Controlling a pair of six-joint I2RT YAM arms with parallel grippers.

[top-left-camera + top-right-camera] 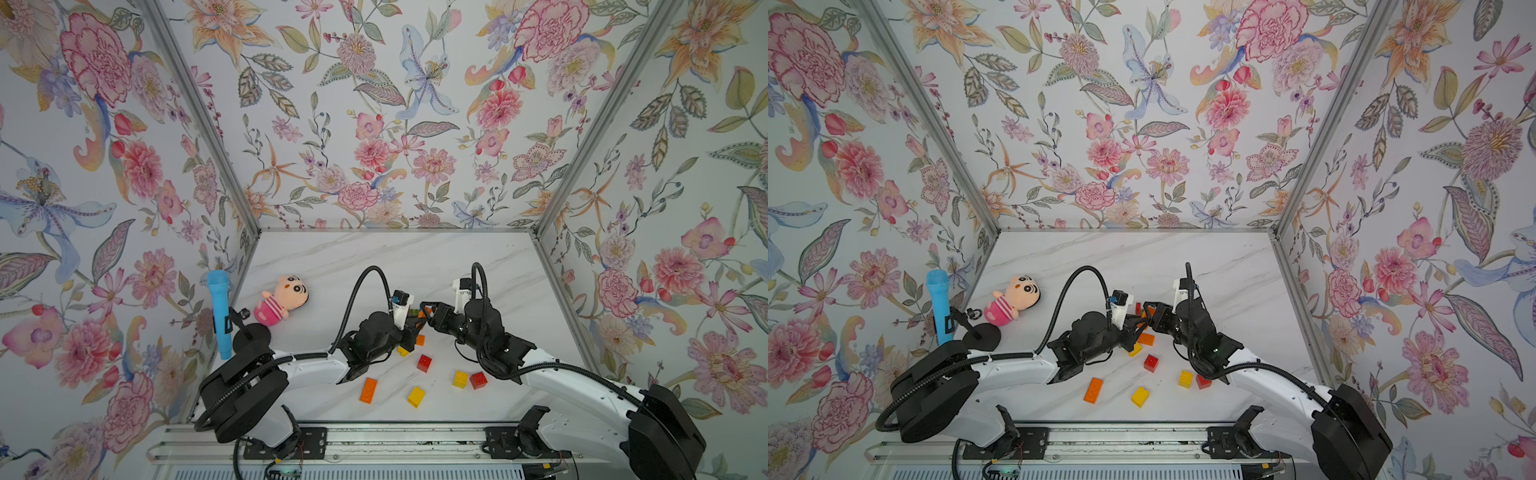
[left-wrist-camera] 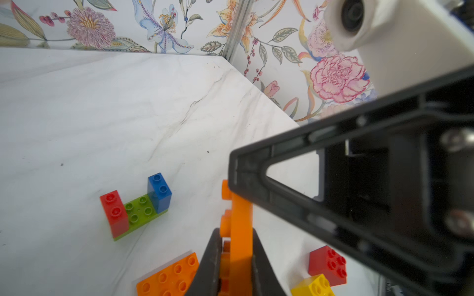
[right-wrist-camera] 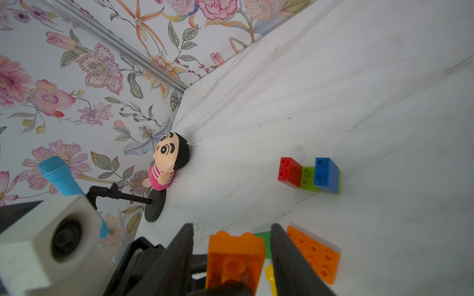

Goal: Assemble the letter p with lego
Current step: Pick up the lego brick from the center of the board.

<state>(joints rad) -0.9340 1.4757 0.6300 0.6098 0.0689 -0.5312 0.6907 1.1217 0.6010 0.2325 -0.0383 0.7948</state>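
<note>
My left gripper [image 2: 236, 246] is shut on an orange lego brick [image 2: 239, 225], held on edge well above the table. In the right wrist view my right gripper [image 3: 232, 230] stands open around that same orange brick [image 3: 234, 253], with a gap on each side. The two grippers meet tip to tip in both top views, left gripper [image 1: 413, 323] and right gripper [image 1: 427, 312]. A small build of a red, a green and a blue brick [image 2: 136, 210] [image 3: 310, 176] stands on the table just beyond them. A flat orange brick [image 2: 169, 278] [image 3: 314, 252] lies beside the jaws.
Loose bricks lie near the front: a long orange one [image 1: 368, 390], yellow ones [image 1: 416, 396] [image 1: 460, 379], red ones [image 1: 424, 363] [image 1: 478, 380]. A pink plush doll [image 1: 282, 299] and a blue microphone on a black stand [image 1: 219, 311] sit at the left wall.
</note>
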